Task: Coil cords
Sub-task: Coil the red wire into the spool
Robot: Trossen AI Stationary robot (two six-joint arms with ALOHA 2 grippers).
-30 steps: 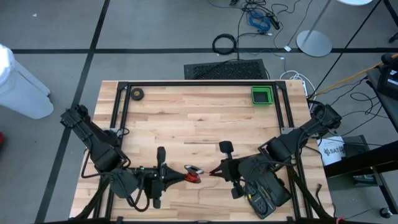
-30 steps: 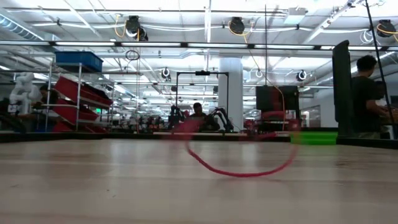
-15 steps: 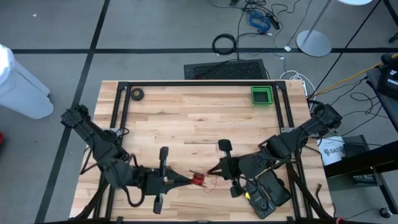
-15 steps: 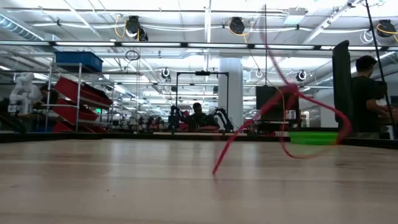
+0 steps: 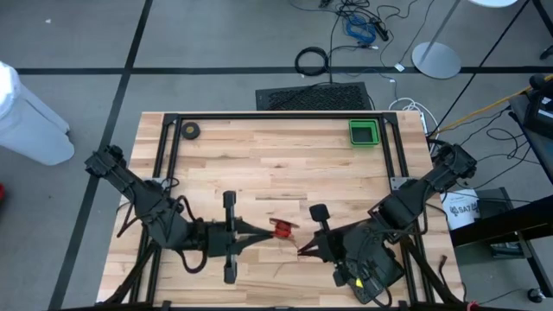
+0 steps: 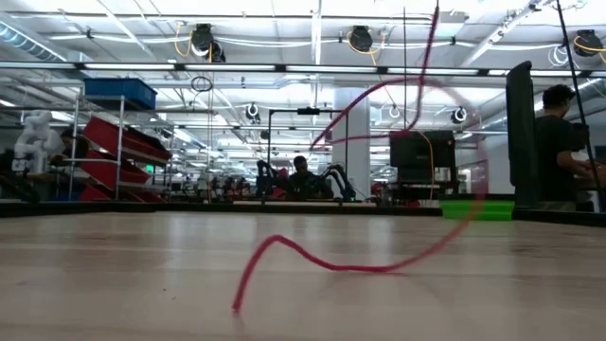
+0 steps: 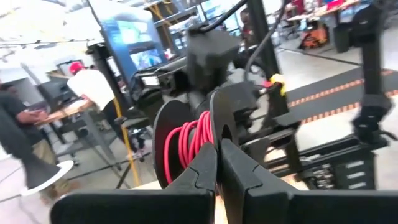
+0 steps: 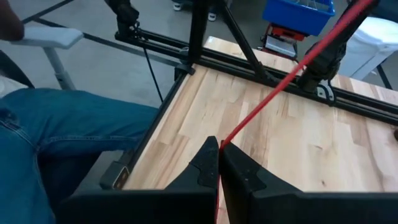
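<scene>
Reel turned, more cord wound on

Left claw, pinching the black reel, has shifted right over the worktop; the red cord now rises in a taller loop. Right claw, pressed onto the cord, has dropped back. Coiling is advancing. The only writing, on a white tub beyond the edge, partly reads "SAT".

Red cord — apparently part-wound on reel

Only partial letters "SAT" on a white bucket.
</scene>
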